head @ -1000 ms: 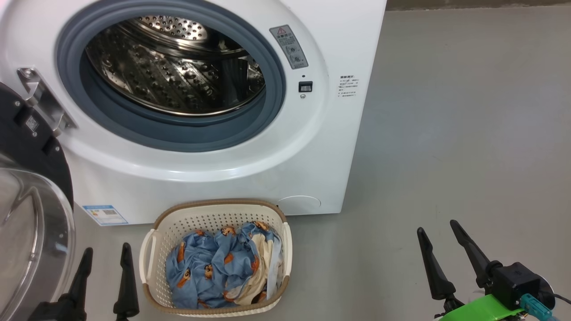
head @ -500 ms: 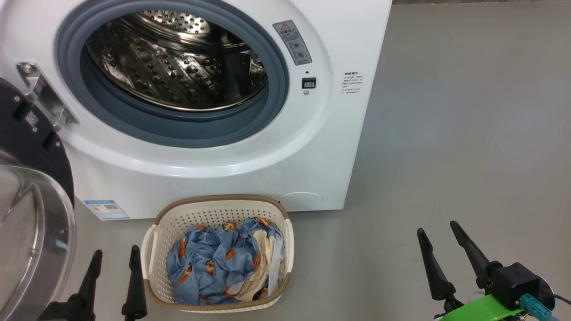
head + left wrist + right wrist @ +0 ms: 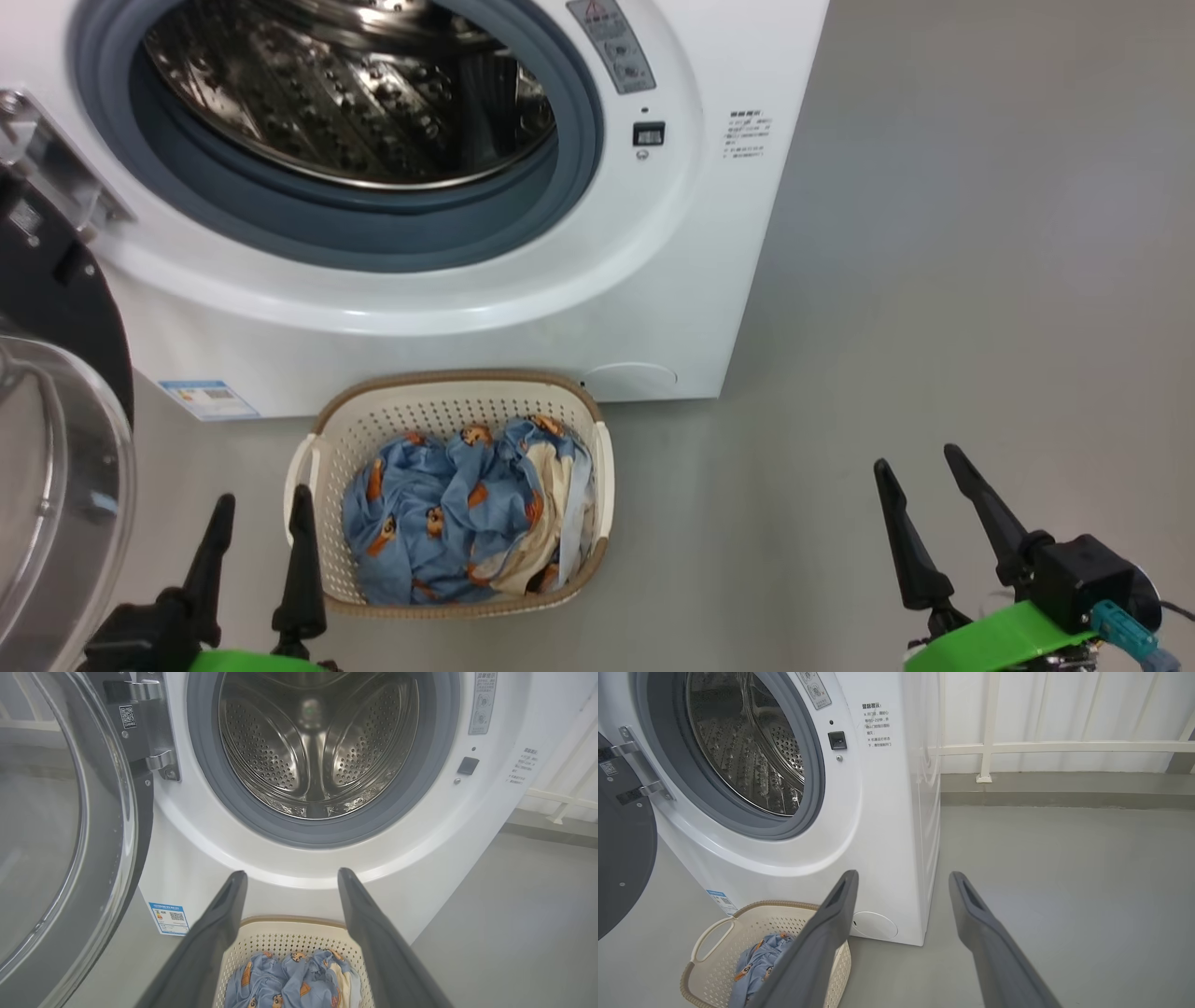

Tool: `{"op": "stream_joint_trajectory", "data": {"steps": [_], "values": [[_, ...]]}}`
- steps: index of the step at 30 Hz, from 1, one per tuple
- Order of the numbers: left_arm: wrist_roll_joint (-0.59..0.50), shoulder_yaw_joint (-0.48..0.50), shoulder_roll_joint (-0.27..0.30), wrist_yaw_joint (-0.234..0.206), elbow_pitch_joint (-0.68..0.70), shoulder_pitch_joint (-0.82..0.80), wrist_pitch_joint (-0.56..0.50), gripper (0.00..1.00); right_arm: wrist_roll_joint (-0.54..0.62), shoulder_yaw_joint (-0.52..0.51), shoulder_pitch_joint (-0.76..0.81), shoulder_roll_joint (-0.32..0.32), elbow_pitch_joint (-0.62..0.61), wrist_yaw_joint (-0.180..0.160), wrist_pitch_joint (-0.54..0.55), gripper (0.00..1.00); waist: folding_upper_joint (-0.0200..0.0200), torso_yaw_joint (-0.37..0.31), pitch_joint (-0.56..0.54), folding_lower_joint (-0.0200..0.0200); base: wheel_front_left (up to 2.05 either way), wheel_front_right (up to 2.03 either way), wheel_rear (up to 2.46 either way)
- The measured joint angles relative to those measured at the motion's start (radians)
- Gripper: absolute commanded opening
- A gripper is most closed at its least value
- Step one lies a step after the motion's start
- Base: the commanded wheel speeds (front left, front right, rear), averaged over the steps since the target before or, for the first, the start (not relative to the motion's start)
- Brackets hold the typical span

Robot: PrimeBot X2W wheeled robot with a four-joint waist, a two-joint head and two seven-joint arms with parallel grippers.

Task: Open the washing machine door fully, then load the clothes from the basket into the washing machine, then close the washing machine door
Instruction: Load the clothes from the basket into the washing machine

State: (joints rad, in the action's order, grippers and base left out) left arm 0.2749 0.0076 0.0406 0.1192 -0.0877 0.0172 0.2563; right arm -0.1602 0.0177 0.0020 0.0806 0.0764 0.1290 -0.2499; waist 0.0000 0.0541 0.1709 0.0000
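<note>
left gripper (image 3: 262,495) and right gripper (image 3: 916,457) both wide open, empty, touching nothing. basket (image 3: 448,378) with clothes (image 3: 448,523) sits just right of the left fingers, closer than a second ago. head camera shifted too. washing machine door (image 3: 56,467) is open to the left gripper's left.

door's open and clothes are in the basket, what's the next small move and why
Probably bring the left gripper right and down onto the clothes: it hovers open just beside the basket, nearer than the right gripper, and the washing machine door is swung wide.
</note>
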Motion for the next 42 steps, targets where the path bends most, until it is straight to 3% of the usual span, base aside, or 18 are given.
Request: {"op": "stream_joint_trajectory", "data": {"steps": [24,36,42], "values": [[0.001,-0.026,-0.002,0.004,-0.05,-0.138,0.0,1.0,0.0,-0.003,-0.087,-0.002,0.004,0.0,0.0,1.0,0.0,-0.012,0.231,0.0,0.0,0.0,0.0],[0.016,-0.031,0.002,0.01,-0.173,-0.379,0.0,1.0,0.001,0.004,-0.16,-0.002,-0.02,0.0,0.0,1.0,0.0,-0.039,0.418,0.0,0.0,0.0,0.0],[0.05,-0.078,0.026,0.01,-0.267,-0.478,0.0,1.0,0.004,0.012,-0.186,-0.002,-0.031,0.0,0.0,1.0,0.0,-0.053,0.506,0.0,0.0,0.0,0.0]]}}
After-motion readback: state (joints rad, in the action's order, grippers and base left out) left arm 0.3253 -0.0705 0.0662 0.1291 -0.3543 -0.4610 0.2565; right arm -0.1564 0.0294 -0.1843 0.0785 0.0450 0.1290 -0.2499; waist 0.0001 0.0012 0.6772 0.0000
